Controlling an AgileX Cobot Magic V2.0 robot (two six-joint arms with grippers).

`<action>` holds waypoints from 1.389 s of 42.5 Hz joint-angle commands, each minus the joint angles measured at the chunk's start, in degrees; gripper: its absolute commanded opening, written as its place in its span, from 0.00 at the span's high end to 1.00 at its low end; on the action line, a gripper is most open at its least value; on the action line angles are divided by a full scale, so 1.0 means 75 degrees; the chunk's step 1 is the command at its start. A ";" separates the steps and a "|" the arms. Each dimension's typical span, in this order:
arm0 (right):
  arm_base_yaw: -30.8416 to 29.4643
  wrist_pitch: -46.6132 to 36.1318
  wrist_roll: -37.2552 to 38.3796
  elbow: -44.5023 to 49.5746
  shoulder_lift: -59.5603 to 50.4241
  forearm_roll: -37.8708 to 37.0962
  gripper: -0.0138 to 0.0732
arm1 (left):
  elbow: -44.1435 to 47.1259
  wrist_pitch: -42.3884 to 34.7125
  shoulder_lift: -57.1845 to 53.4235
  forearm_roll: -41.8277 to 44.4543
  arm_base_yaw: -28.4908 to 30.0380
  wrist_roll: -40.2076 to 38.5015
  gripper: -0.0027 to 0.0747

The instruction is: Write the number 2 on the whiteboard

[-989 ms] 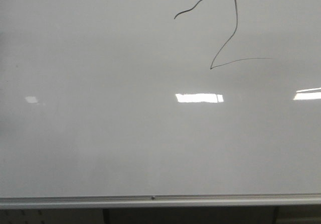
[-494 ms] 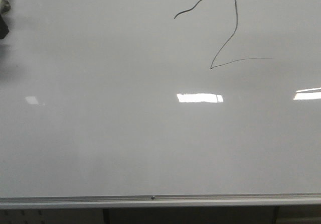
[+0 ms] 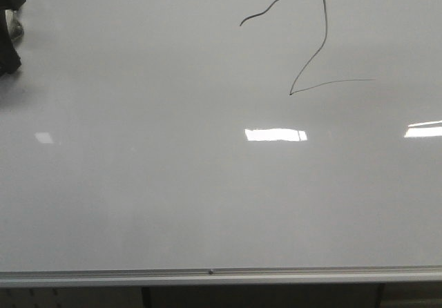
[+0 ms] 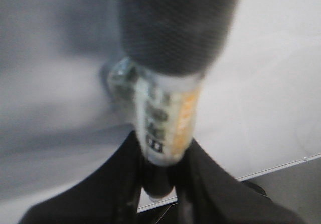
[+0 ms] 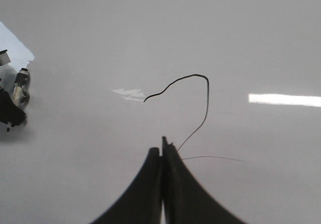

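Pretty much the whole front view is filled by the whiteboard (image 3: 173,197), glossy white-grey with a few bright light reflections across its middle and a silver rail (image 3: 221,275) running along the lower edge. Up in the top right part of the board sits the number 2 (image 3: 309,42), drawn as a thin dark line: hooked top, a diagonal coming down, then a long flat tail going off to the right. It's small compared to the board. The left gripper (image 4: 160,184) only pokes in at the far upper left edge of the front view, well apart from the 2, and its wrist camera shows the jaws clamped around a marker (image 4: 163,128) with a clear labelled barrel and a dark cap end, all quite blurry. The right gripper (image 5: 162,156) doesn't show in the front view, but in its own wrist view the dark jaws are pressed together with nothing between them, and the 2 on the board appears just beyond their tips. The left gripper with the marker shows at the side of that view too.
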 commanded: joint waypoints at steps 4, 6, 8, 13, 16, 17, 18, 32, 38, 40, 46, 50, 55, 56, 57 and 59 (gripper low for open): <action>-0.0040 -0.0112 -0.0036 -0.0196 0.0029 0.0087 0.98 | -0.0236 -0.0249 -0.0281 -0.0027 0.0013 -0.0066 0.51; -0.0040 -0.0119 -0.0036 -0.0196 0.0029 0.0087 0.98 | -0.0236 -0.0266 -0.0281 -0.0027 0.0013 -0.0066 0.46; -0.0040 -0.0126 -0.0036 -0.0196 0.0029 0.0087 0.98 | -0.0236 -0.0279 -0.0281 -0.0027 0.0013 -0.0066 0.41; -0.0040 -0.0126 -0.0036 -0.0196 0.0029 0.0087 0.98 | -0.0236 -0.0131 -0.0281 0.0029 0.0013 -0.0066 0.32; -0.0040 -0.0134 -0.0036 -0.0196 0.0029 0.0087 0.98 | -0.0236 0.0152 -0.0378 0.0182 0.0013 -0.0066 0.29; -0.0040 -0.0142 -0.0036 -0.0196 0.0029 0.0087 0.98 | -0.0236 0.0231 -0.0428 0.0217 0.0013 -0.0066 0.29; -0.0040 -0.0153 -0.0036 -0.0196 0.0029 0.0087 0.98 | -0.0236 0.0286 -0.0512 0.0254 0.0013 -0.0066 0.29; -0.0040 -0.0219 -0.0036 -0.0196 0.0029 0.0087 0.98 | 0.1656 -0.0998 -0.3222 0.0398 0.0013 -0.0070 0.30; -0.0040 -0.0219 -0.0036 -0.0196 0.0029 0.0087 0.98 | 0.3413 -0.2702 -0.4857 0.0252 0.0013 -0.0070 0.31; -0.0040 -0.0211 -0.0036 -0.0196 0.0029 0.0087 0.98 | 0.4041 -0.3268 -0.5421 0.0167 0.0013 -0.0070 0.34; -0.0040 -0.0210 -0.0036 -0.0196 0.0029 0.0087 0.98 | 0.5720 -0.4576 -0.7057 0.0133 0.0013 -0.0070 0.50; -0.0040 -0.0210 -0.0036 -0.0196 0.0029 0.0087 0.98 | 0.6690 -0.5072 -0.8168 0.0133 0.0013 -0.0070 0.64; -0.0040 -0.0203 -0.0036 -0.0196 0.0029 0.0087 0.98 | 0.7504 -0.5428 -0.9489 0.0133 0.0013 -0.0070 0.84; -0.0040 -0.0203 -0.0036 -0.0196 0.0029 0.0087 0.98 | 0.7602 -0.5453 -0.9696 0.0133 0.0013 -0.0070 0.88; -0.0040 -0.0203 -0.0036 -0.0196 0.0029 0.0087 0.98 | 0.7683 -0.5466 -0.9894 0.0133 0.0013 -0.0070 0.92; -0.0040 -0.0203 -0.0036 -0.0196 0.0029 0.0087 0.98 | 0.7831 -0.5466 -1.0309 0.0133 0.0013 -0.0070 0.98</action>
